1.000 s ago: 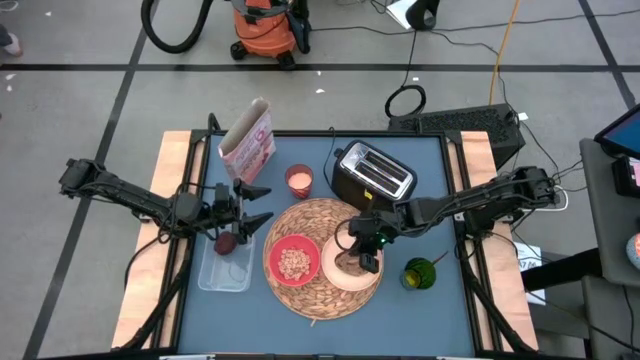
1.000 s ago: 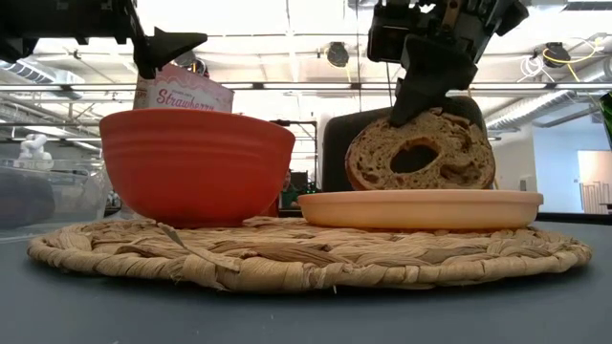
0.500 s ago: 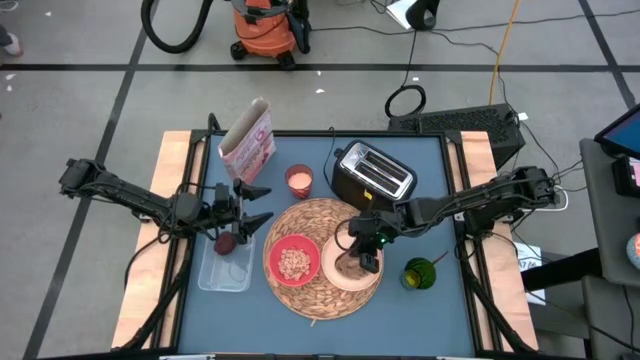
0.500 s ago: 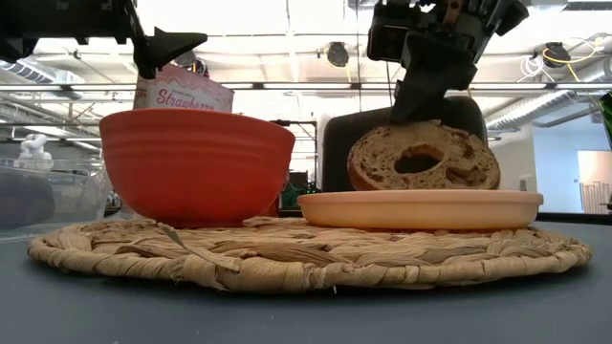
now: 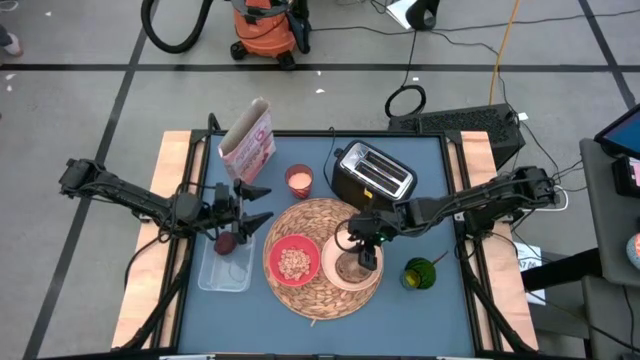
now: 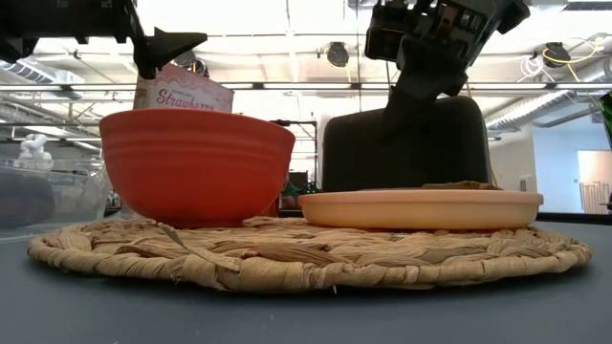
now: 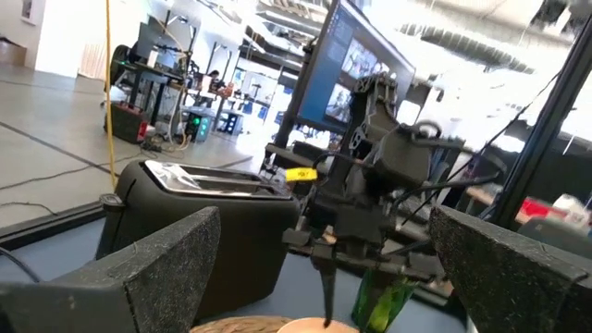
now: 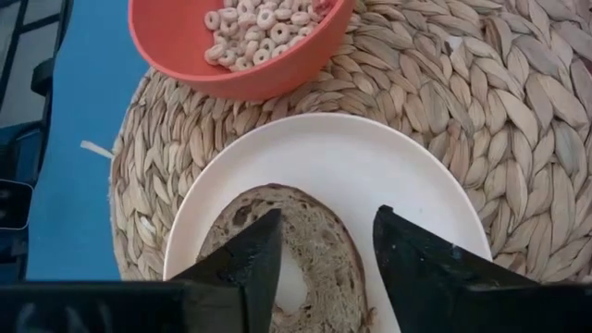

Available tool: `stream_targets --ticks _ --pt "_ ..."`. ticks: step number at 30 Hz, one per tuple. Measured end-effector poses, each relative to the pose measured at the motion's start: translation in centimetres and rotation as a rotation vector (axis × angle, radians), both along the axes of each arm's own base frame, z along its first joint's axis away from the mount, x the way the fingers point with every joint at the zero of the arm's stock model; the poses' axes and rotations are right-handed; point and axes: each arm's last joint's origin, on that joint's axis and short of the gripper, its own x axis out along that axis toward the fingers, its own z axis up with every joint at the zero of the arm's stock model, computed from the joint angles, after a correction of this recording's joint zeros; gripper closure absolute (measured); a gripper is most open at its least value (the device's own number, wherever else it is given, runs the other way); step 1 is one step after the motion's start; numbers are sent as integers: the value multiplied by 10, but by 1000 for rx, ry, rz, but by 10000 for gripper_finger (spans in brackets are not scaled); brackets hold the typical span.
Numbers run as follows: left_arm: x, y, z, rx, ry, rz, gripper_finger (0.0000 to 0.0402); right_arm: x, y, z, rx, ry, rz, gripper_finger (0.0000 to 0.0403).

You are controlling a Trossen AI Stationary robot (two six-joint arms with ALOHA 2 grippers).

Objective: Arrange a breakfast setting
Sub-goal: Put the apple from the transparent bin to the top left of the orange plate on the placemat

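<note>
The round woven straw mat (image 5: 318, 290) lies mid-table. On it stand the red bowl (image 5: 293, 262), filled with cereal, and the cream plate (image 5: 332, 272). The browned round toast (image 8: 324, 254) lies flat on the plate. My right gripper (image 8: 326, 217) is open just above the toast, one finger on either side. My left gripper (image 5: 262, 204) is open and empty at the mat's left, above a clear tub (image 5: 224, 270) that holds the dark red fruit (image 5: 227, 242). The gold spoon does not show.
A black toaster (image 5: 372, 175) stands behind the mat. A strawberry carton (image 5: 247, 140) and a pink cup (image 5: 299, 180) are at the far left. A green object (image 5: 420, 273) sits right of the plate. Bare blue table lies along the near edge.
The toast stood on edge on the plate under my right gripper. It has tipped over and now lies flat on the plate. My right gripper has let go of it.
</note>
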Motion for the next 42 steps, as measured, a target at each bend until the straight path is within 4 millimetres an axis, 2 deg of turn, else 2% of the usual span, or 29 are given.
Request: stream_targets --ticks 4,7,13,16,20,24,28,32,37,42 --pt "0 0 6 -18 -36 -2 9 0 0 0 0 -1 0 215" --pt "5 -1 18 -26 -10 -5 9 1 0 1 2 -12 0 190" --pt "17 -8 55 -46 257 -26 9 3 0 3 -34 -56 46 147" --pt "13 -8 73 -134 411 -22 9 3 0 3 -41 -57 55 138" --pt "0 -8 87 -284 577 7 9 3 0 3 -44 -58 61 136" --pt "-14 -10 83 -483 734 15 9 3 0 3 -61 -62 82 135" --pt "-25 -14 72 -728 920 -15 9 3 0 3 -75 -66 96 135" --pt "-37 -17 64 -899 1079 8 9 3 0 3 -91 -70 114 135" --pt "-42 -18 60 -984 1135 64 9 3 -1 3 -95 -71 118 135" --pt "-41 -18 53 -963 1212 136 9 4 -4 3 -96 -71 107 135"
